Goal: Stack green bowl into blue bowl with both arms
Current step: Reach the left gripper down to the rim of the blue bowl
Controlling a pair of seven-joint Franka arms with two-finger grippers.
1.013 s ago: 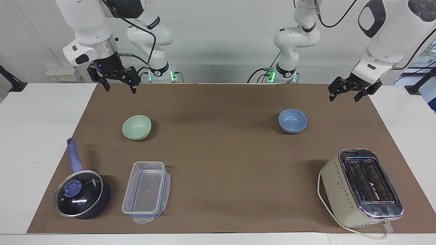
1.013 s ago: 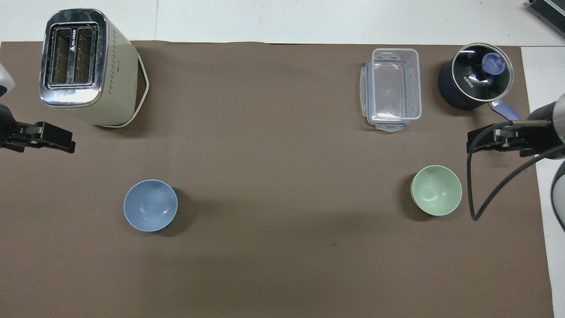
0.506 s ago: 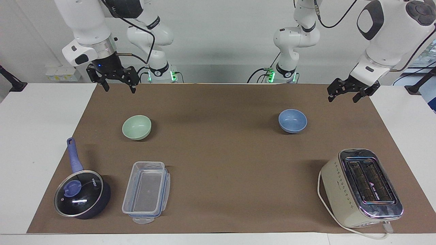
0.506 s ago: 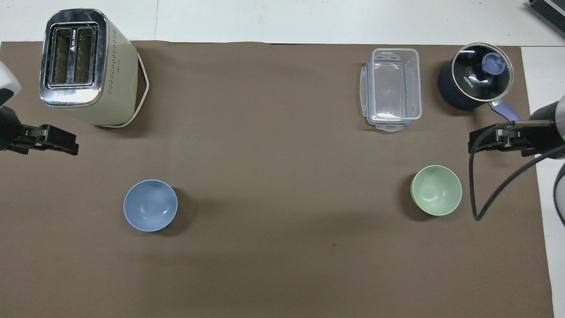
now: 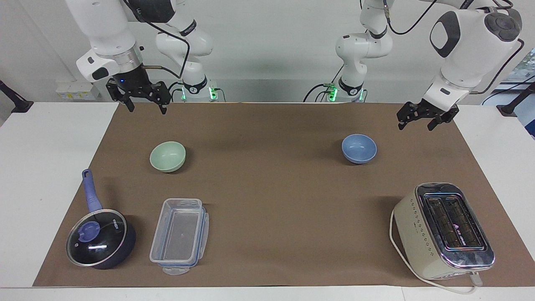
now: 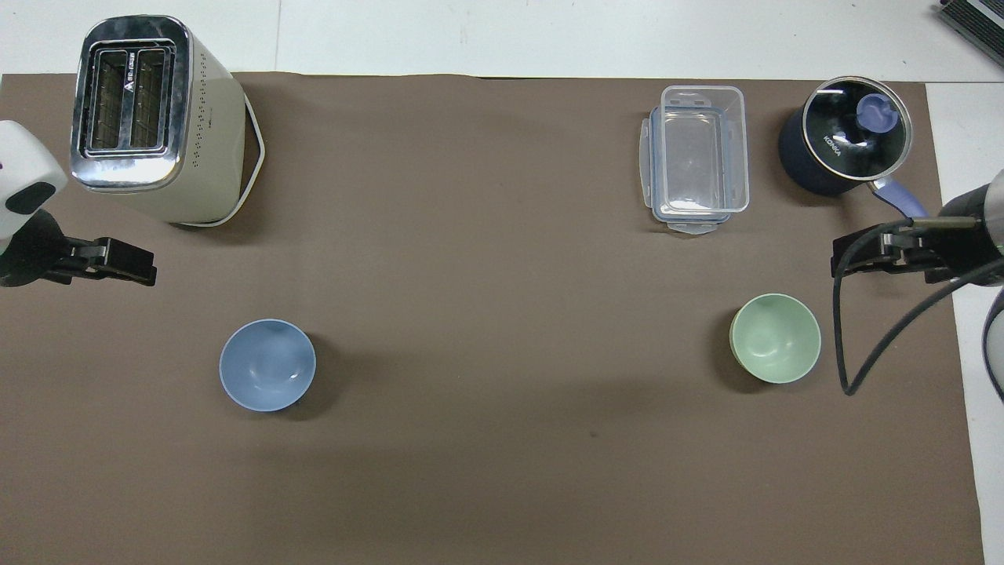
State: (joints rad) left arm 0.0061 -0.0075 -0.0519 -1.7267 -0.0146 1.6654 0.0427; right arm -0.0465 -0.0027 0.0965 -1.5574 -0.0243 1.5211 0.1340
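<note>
The green bowl (image 5: 167,156) (image 6: 775,338) stands upright on the brown mat toward the right arm's end of the table. The blue bowl (image 5: 359,148) (image 6: 267,365) stands upright toward the left arm's end, well apart from it. Both bowls are empty. My right gripper (image 5: 147,110) (image 6: 845,263) hangs open in the air over the mat's edge, to one side of the green bowl and touching nothing. My left gripper (image 5: 415,125) (image 6: 145,271) hangs open above the mat between the blue bowl and the table's end, holding nothing.
A cream toaster (image 5: 445,230) (image 6: 149,118) stands farther from the robots at the left arm's end. A dark blue lidded saucepan (image 5: 100,238) (image 6: 843,145) and a clear plastic container (image 5: 179,236) (image 6: 696,157) stand farther out at the right arm's end.
My left gripper has drifted inward over the mat toward the blue bowl. The right gripper has barely moved. Both bowls stay where they were.
</note>
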